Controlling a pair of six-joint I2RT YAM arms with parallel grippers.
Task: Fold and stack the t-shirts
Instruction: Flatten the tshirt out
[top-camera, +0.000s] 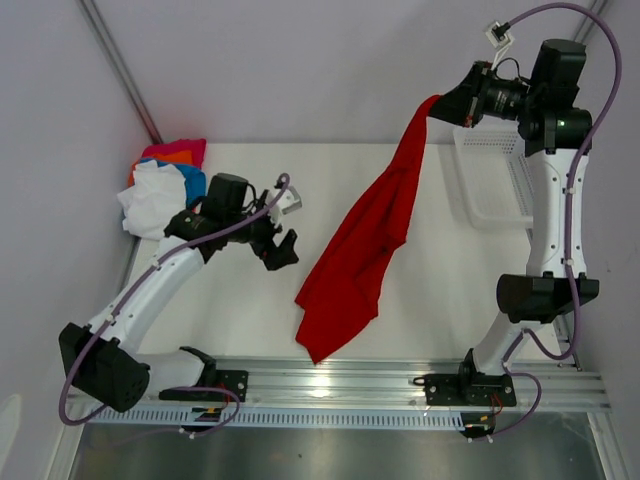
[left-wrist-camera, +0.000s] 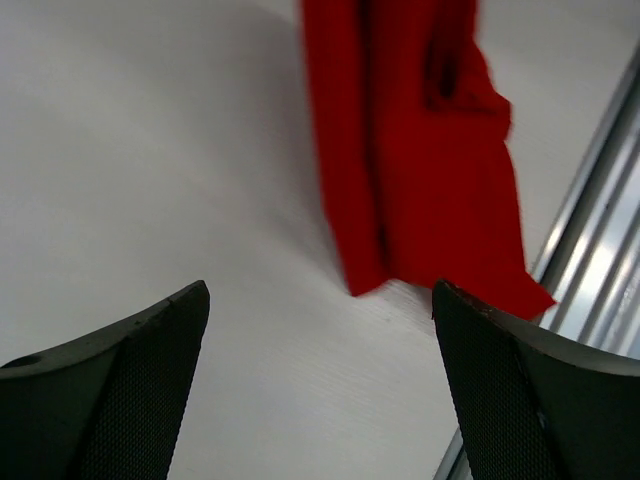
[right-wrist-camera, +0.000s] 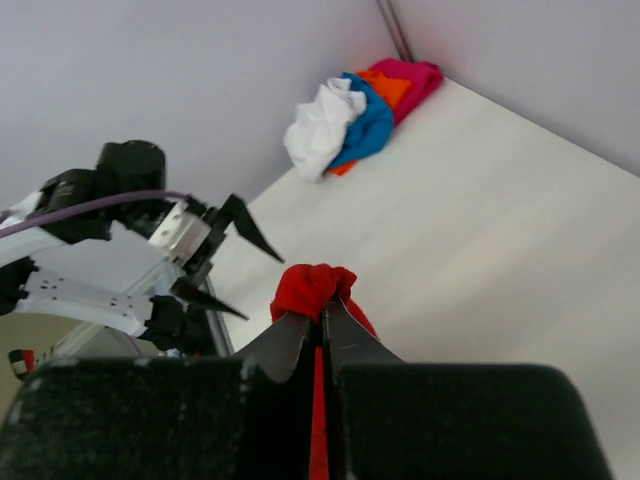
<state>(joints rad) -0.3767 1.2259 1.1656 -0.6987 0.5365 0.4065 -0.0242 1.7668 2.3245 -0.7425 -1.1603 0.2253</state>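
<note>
Aloft, right claw (right-wrist-camera: 322, 312) tight on red t-shirt (top-camera: 360, 250); left claw (left-wrist-camera: 320, 300) wide.

Bright, even light casts soft shadows, with glare on the metal rail (top-camera: 400, 375).

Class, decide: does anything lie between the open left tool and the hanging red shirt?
Nothing visible does. Only table surface lies between the left tool and the red shirt's lower end; the other shirts are piled in the far corner.
</note>
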